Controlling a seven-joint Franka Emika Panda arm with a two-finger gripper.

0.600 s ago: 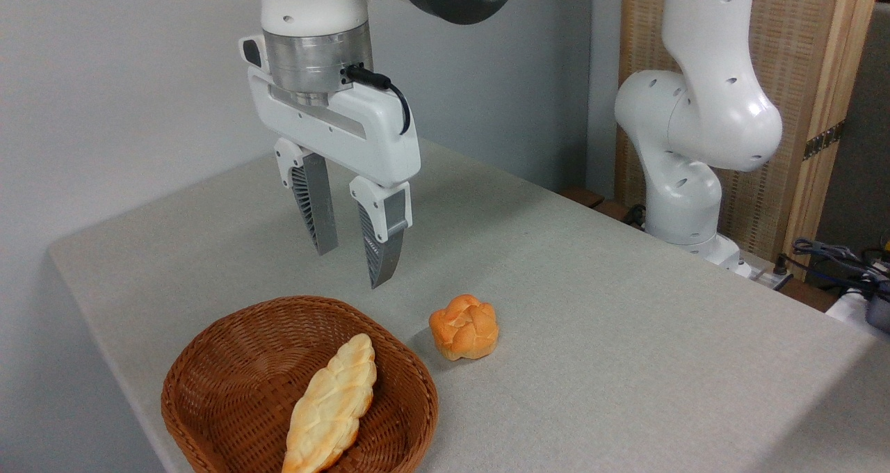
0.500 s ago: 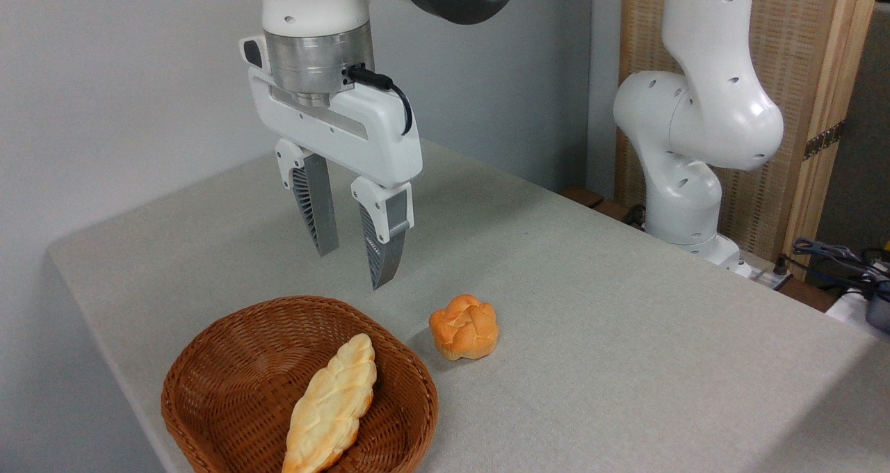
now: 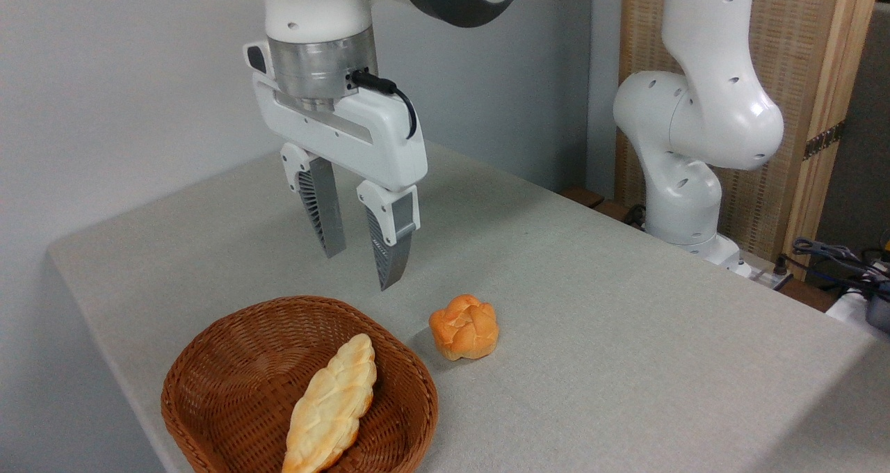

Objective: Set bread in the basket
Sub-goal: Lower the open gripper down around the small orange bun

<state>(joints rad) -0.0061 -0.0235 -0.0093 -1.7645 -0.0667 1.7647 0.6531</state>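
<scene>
The bun (image 3: pixel 464 326) sits on the surface (image 3: pixel 626 320), just right of the basket (image 3: pixel 229 362). The tool (image 3: pixel 364 268) hangs above, released and empty. The bun is probably light and soft. Grip across its rounded sides with low force to avoid crushing.

Orange-golden bread (image 3: pixel 464 326), brown woven basket (image 3: pixel 229 341)

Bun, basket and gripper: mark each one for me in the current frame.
Bun (image 3: pixel 464 325): fixed camera, centre of its knotted top.
Basket (image 3: pixel 229 351): fixed camera, bare woven inner wall, left of the loaf.
Gripper (image 3: pixel 363 268): fixed camera, midway between its fingertips.
</scene>
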